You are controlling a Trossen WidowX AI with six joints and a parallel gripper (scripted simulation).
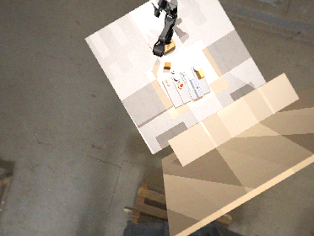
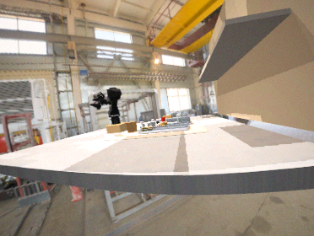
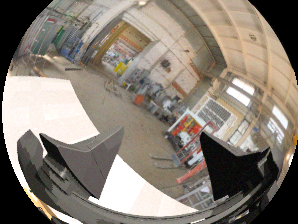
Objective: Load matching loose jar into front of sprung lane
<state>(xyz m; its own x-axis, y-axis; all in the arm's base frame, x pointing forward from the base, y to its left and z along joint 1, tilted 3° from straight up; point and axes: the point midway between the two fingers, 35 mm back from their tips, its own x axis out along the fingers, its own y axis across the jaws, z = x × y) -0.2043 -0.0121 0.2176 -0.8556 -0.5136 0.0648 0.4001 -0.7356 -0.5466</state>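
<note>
My gripper (image 3: pixel 164 133) (image 2: pixel 95 101) is open with nothing between its fingers. It is raised and turned away from the lanes, out over the table's far part. The pale grey lane unit (image 1: pixel 173 96) (image 2: pixel 166 129) stands mid-table, with several narrow lanes side by side. Small items stand in and around it, including a red-topped one (image 1: pixel 181 85) (image 2: pixel 163 119) and a smaller red spot (image 1: pixel 197 88). At this size I cannot tell which jar is loose, which lane is sprung, or where the pusher plate and front stop are. The wrist view shows no jars or lanes.
An orange-brown block (image 1: pixel 167 66) (image 2: pixel 132 126) stands between the arm and the lanes. Another (image 1: pixel 170 46) (image 2: pixel 114 128) is beside the arm. A yellow-orange block (image 1: pixel 200 74) is at the unit's far side. A large beige shelf-like structure (image 1: pixel 232 118) (image 2: pixel 253 38) rises at the table's opposite end.
</note>
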